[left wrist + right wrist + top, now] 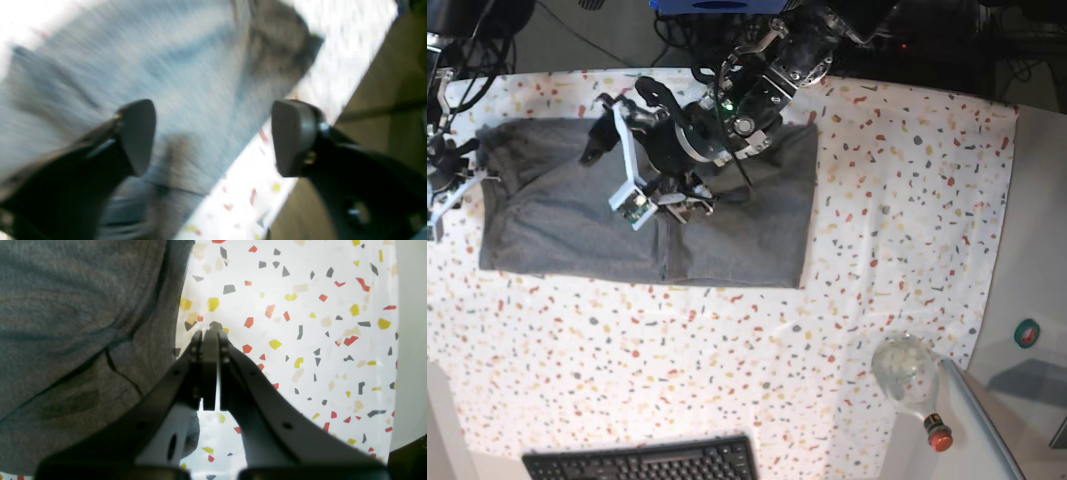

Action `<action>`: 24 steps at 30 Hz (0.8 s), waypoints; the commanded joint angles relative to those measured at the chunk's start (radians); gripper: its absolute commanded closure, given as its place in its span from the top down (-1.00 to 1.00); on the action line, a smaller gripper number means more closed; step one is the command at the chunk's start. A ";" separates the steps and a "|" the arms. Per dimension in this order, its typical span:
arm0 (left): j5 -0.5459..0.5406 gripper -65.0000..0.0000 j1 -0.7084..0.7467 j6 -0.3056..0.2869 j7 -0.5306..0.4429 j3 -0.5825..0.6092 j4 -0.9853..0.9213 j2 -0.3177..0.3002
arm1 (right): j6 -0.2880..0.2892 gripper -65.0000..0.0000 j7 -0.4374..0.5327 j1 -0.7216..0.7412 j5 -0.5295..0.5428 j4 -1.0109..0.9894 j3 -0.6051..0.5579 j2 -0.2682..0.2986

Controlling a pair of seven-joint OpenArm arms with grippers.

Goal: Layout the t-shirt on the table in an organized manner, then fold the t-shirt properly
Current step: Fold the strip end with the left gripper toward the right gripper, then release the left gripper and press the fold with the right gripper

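A black keyboard [639, 462] sits at the near edge. A clear bottle [910, 378] with a red cap lies off to the side, well apart from the shirt. The grey t-shirt [557, 215] lies flat on the speckled white tabletop [897, 200]. The left tool [213, 136] hangs over it with jaws apart, holding nothing. The right tool [210, 336] is clenched, empty, just beside the shirt's edge.

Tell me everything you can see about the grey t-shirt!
The t-shirt is plain heather-grey, soft-looking fabric with no print. It lies flat on the flecked table as a wide rectangle, apparently folded, with a crease line down its middle and a few wrinkles. The left gripper hovers open above it, holding nothing. The right gripper is shut beside its stitched edge, over bare tablecloth.
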 commanded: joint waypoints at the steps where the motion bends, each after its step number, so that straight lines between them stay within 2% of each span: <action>1: 0.003 0.13 0.002 0.003 -0.025 -0.044 0.054 -0.020 | -0.003 -1.00 0.018 0.008 0.004 0.020 0.005 0.019; 5: 0.010 -0.86 0.041 0.003 -0.025 -0.224 0.112 -0.067 | -0.003 -1.00 0.018 0.005 0.004 0.020 0.005 0.017; 6: 0.012 -1.00 0.044 0.003 -0.025 -0.264 0.110 -0.079 | -0.003 -1.00 0.018 0.005 0.004 0.020 0.006 0.017; 8: 0.012 -1.00 0.045 0.003 -0.023 -0.302 0.097 -0.100 | -0.003 -1.00 0.018 0.005 0.004 0.020 0.006 0.017; 10: 0.012 -1.00 0.049 0.003 0.018 -0.302 0.072 -0.128 | -0.003 -1.00 0.018 0.006 0.004 0.020 0.006 0.017; 13: 0.012 -1.00 0.055 0.003 0.066 -0.308 0.058 -0.136 | -0.003 -1.00 0.018 0.006 0.005 0.036 -0.001 0.017; 15: 0.012 -1.00 0.062 0.003 0.067 -0.313 0.060 -0.143 | 0.002 -1.00 0.018 0.000 0.005 0.096 -0.006 0.005; 16: 0.012 -1.00 0.075 0.003 0.066 -0.330 0.060 -0.166 | 0.023 -1.00 0.018 0.000 0.005 0.135 -0.020 -0.015; 19: 0.003 -1.00 0.127 0.003 0.064 -0.443 0.060 -0.197 | 0.086 -1.00 0.010 0.005 0.004 0.235 -0.086 -0.055; 24: 0.003 -1.00 0.251 -0.003 0.063 -0.761 0.054 -0.237 | 0.092 -1.00 -0.128 0.130 0.007 0.229 -0.302 -0.088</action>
